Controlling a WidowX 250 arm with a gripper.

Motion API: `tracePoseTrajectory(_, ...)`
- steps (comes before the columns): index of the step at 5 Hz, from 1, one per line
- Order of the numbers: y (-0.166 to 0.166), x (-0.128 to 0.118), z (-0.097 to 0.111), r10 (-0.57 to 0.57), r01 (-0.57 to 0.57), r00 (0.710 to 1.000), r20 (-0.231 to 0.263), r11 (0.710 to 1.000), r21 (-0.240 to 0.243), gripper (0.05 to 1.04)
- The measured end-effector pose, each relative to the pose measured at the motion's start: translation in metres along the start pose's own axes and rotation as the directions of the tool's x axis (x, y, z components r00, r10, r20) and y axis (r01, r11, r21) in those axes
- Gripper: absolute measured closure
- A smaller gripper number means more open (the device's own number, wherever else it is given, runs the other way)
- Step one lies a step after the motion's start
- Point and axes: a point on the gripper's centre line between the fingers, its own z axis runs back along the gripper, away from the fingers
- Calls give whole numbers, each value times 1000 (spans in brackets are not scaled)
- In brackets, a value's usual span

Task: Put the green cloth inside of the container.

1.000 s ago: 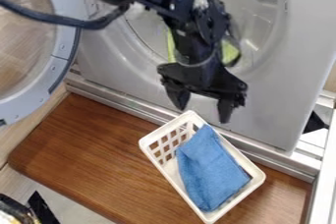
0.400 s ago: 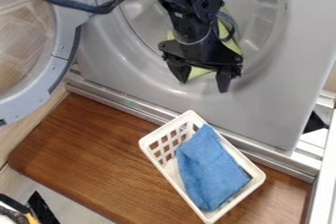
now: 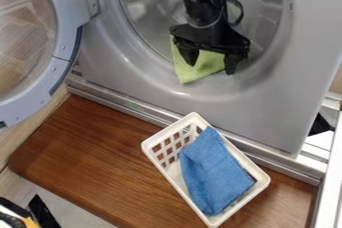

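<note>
Claw (image 3: pixel 212 66): fingers apart, over green cloth (image 3: pixel 194 74) | Green cloth: on lower lip of washer (image 3: pixel 280 97) opening, upper centre | Basket (image 3: pixel 147 145): lower centre, holds blue cloth (image 3: pixel 214 172) | Progress: positioning judged near complete; grip, carry, release outstanding

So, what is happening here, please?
The robot's open gripper hangs in front of the green cloth, which lies over the lower edge of the washing machine opening. The cloth does not look gripped. A white basket below holds a blue cloth; the green one is not in it.
</note>
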Motion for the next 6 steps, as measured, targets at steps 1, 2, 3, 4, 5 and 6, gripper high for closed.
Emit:
tracePoseTrajectory(1,11,11,-7,15,-15,1000,15,999,28,83)
tracePoseTrajectory(2,21,16,-14,22,-23,1000,16,999,42,82)
tracePoseTrajectory(3,24,8,-29,37,-36,999,-18,999,41,83)
tracePoseTrajectory(4,29,13,-38,62,-61,998,-20,998,26,137)
tracePoseTrajectory(5,26,13,-42,51,-51,998,-24,999,15,428)
tracePoseTrajectory(6,23,12,-43,50,-49,998,-23,999,21,731)
